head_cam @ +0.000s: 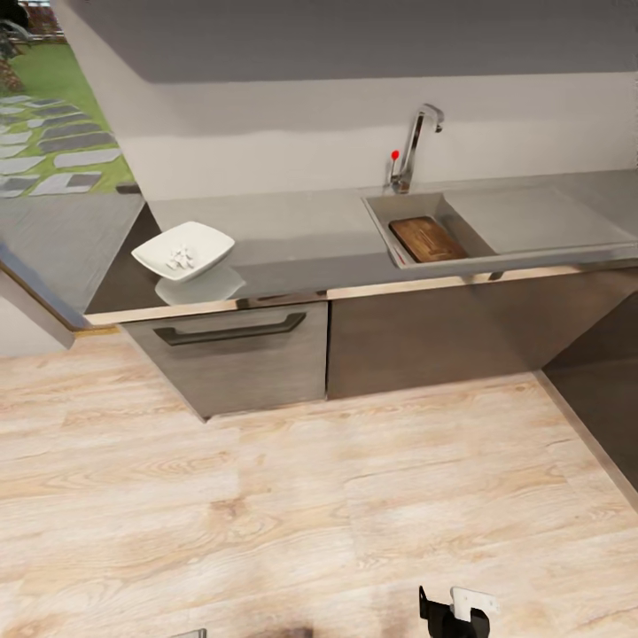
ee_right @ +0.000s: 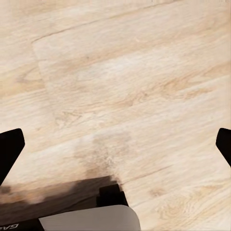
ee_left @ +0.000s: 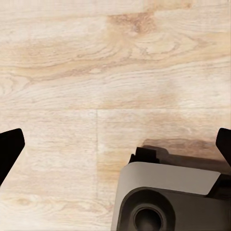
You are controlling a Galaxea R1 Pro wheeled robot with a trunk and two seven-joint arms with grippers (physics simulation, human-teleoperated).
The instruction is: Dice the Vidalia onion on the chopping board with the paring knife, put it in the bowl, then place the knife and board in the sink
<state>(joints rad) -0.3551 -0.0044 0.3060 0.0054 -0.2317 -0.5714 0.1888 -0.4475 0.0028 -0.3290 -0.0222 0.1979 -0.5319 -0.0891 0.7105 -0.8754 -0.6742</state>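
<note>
A: What is seen from the head view?
B: One table point(head_cam: 310, 239) is seen, with one white bowl point(head_cam: 183, 251) near its left end; small white pieces point(head_cam: 182, 258) are held in it. One sink point(head_cam: 390, 221) is set into the table further right, below one faucet point(head_cam: 412, 146), and one board point(head_cam: 427, 238) is laid inside the basin. A knife cannot be made out there.

A: And from the wrist views?
B: Wooden floor point(ee_left: 96, 72) is shown, with part of the robot's base point(ee_left: 168, 192). The left tool point(ee_left: 115, 144) is spread wide, dark fingertips point(ee_left: 9, 144) at both edges, nothing gripped. The right tool point(ee_right: 115, 144) is likewise opened wide and empty.

A: How are the tools placed against the board?
B: Both are held low over the floor, well apart from sink and bowl.
</note>
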